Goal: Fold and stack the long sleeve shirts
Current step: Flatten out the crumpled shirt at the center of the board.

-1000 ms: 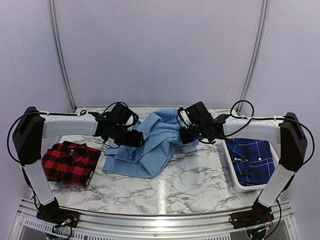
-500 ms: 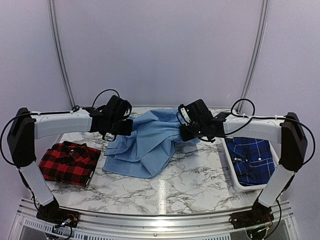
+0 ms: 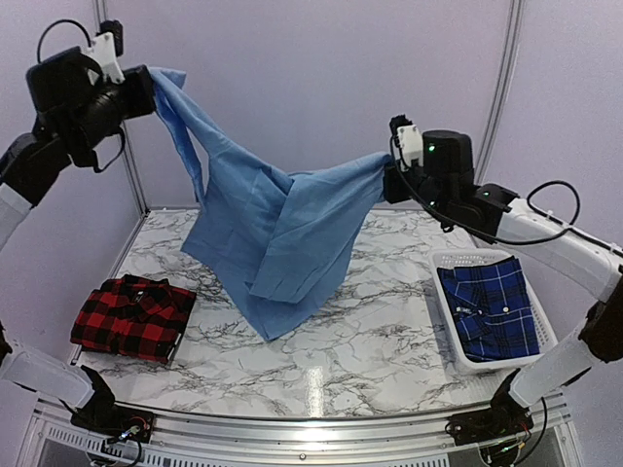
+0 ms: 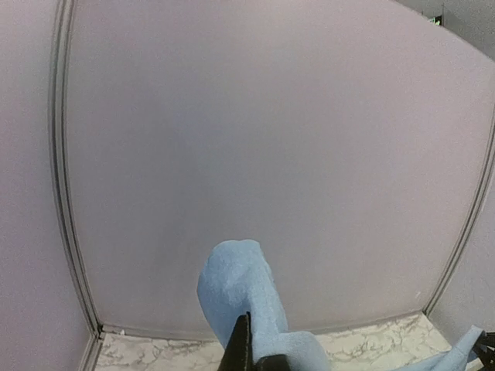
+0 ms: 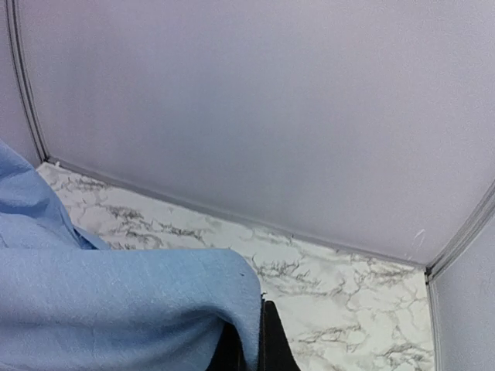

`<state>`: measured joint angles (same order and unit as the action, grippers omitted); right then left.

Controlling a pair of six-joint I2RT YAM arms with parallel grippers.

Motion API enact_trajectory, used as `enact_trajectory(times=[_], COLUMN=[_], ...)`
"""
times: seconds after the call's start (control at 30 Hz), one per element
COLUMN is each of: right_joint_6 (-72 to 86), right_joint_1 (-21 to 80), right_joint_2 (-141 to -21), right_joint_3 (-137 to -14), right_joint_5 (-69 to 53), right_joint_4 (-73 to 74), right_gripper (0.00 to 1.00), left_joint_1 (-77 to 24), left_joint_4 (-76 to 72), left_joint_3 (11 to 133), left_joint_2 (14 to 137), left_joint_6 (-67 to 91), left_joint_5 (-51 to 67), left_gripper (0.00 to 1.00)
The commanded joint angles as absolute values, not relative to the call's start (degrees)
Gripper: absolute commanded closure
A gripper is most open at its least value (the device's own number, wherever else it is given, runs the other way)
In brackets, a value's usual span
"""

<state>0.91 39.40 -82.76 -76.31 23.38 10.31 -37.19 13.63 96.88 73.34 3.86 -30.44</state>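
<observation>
Marble table (image 3: 380,341), lilac walls (image 3: 311,88). The left gripper (image 3: 146,92) at ten o'clock and the right gripper (image 3: 389,180) at two are both clamped on the light blue shirt (image 3: 273,229) — it hangs between them over the table. The red check shirt (image 3: 131,316) lies folded at eight; the plaid shirt (image 3: 496,311) is in a basket (image 3: 446,306) at four.

A plain light blue shirt (image 3: 273,233) fills the centre of the frame against a pale lilac wall (image 3: 311,88). At lower left is a red-and-black check shirt (image 3: 131,316). At right, a dark blue plaid shirt (image 3: 496,306) crossed by thin pale lines shows inside a white basket (image 3: 448,316). The table (image 3: 370,341) is white marble veined in grey. The left arm (image 3: 34,156) and right arm (image 3: 560,243) are white with black joints.
</observation>
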Motion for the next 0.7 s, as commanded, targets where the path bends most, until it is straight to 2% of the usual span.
enact_trajectory(times=[0.0, 0.1, 0.27, 0.4, 0.5, 0.53, 0.57, 0.6, 0.67], right_joint_6=[-6.47, -8.87, -8.27, -1.48, 2.65, 3.40, 3.68, 3.82, 4.30], right_joint_1=[38.51, 38.40, 34.91, 25.18, 19.41, 18.45, 17.87, 17.35, 16.62], right_joint_2=[-76.22, -73.15, -73.53, -77.56, -83.21, -84.97, -86.81, -89.08, -92.22], right_joint_3=[-79.33, -79.78, -85.28, -90.40, -91.24, -90.86, -90.17, -89.38, -88.63], right_joint_5=[20.35, 17.62, 9.75, -8.21, -19.40, -20.60, -20.92, -19.91, -15.60], right_joint_4=[0.64, -2.84, -0.38, 3.85, 5.13, 5.33, 5.63, 6.17, 8.92], right_gripper=[1.00, 1.00, 1.00, 1.00, 0.98, 0.92, 0.81, 0.60, 0.42], left_joint_1=[-37.25, -37.24, -37.07, -31.99, -25.50, -23.52, -21.20, -19.07, -15.68], left_joint_4=[11.45, 10.03, 9.74, 17.43, 22.44, 23.28, 24.10, 24.39, 24.41], left_joint_3=[101.98, 104.26, 108.81, 116.11, 114.10, 112.01, 109.02, 105.57, 97.96], left_joint_2=[71.02, 69.62, 71.03, 77.41, 82.40, 83.77, 85.18, 86.47, 89.06], left_joint_6=[-3.39, -4.65, -7.26, -4.36, 2.95, 5.14, 8.90, 12.01, 17.50], left_joint_5=[-31.13, -29.89, -31.23, -30.74, -25.08, -23.80, -20.94, -17.85, -13.06], left_gripper=[1.00, 1.00, 1.00, 1.00, 1.00, 1.00, 1.00, 1.00, 1.00])
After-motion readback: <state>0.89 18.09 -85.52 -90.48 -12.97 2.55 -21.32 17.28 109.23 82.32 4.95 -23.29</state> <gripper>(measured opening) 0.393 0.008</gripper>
